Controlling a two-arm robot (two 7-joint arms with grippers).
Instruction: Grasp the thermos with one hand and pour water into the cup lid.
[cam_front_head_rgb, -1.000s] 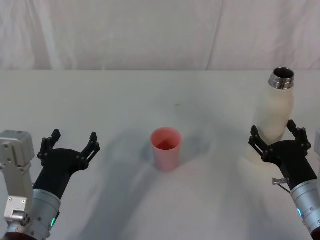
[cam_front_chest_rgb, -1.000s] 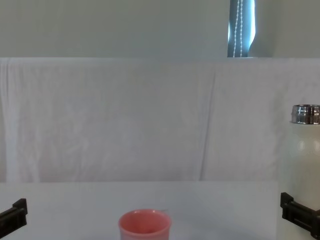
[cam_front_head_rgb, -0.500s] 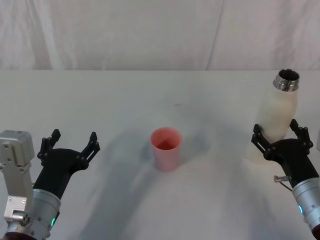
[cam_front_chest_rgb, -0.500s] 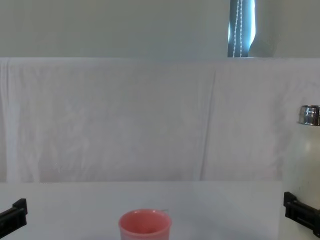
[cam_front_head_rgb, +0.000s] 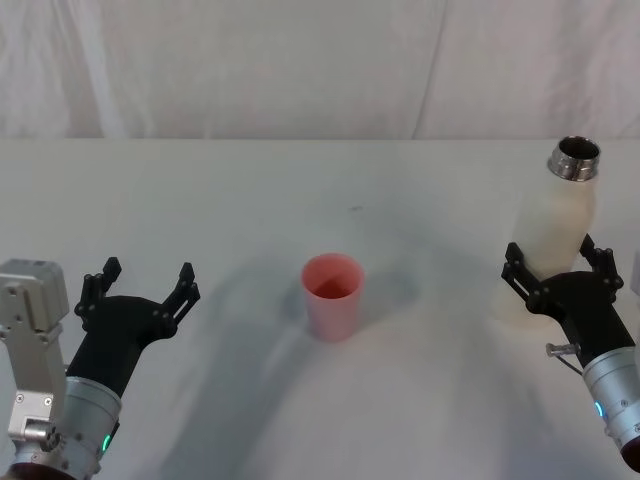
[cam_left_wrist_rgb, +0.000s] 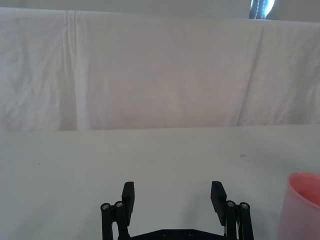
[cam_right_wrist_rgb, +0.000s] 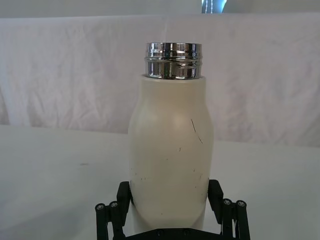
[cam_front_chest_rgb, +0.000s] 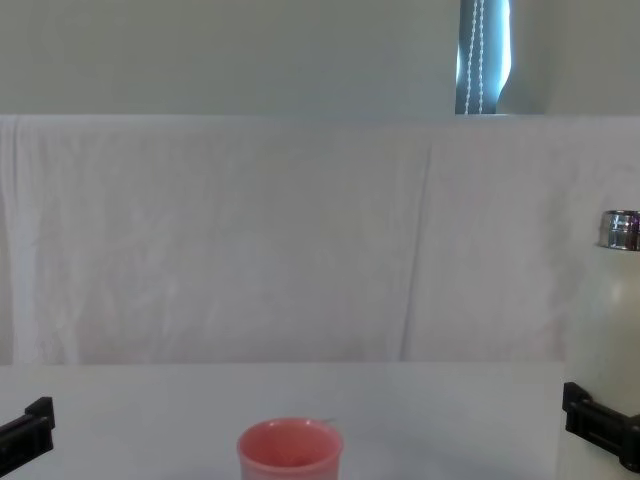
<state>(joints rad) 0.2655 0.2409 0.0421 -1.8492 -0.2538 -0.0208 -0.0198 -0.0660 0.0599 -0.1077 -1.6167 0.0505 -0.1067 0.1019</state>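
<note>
My right claw (cam_front_head_rgb: 562, 268) brackets the thermos (cam_front_head_rgb: 553, 232) low on its body at the table's (cam_front_head_rgb: 300, 200) right edge; fingers flank it, contact uncertain. Left claw (cam_front_head_rgb: 140, 290) idle, spread, near left. Grasp under way; lift and pour remain. Cup lid (cam_front_head_rgb: 332, 297) mid-table, looks empty. Thermos uncapped, contents unseen.

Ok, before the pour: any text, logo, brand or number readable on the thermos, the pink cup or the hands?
None can be read.
Thermos: plain cream body with a few small dark scuffs, bare steel neck, no label or logo.
Cup lid: plain pink, no print.
Right hand, its fingers on either side of the thermos, and left hand: black parts with no markings.
</note>
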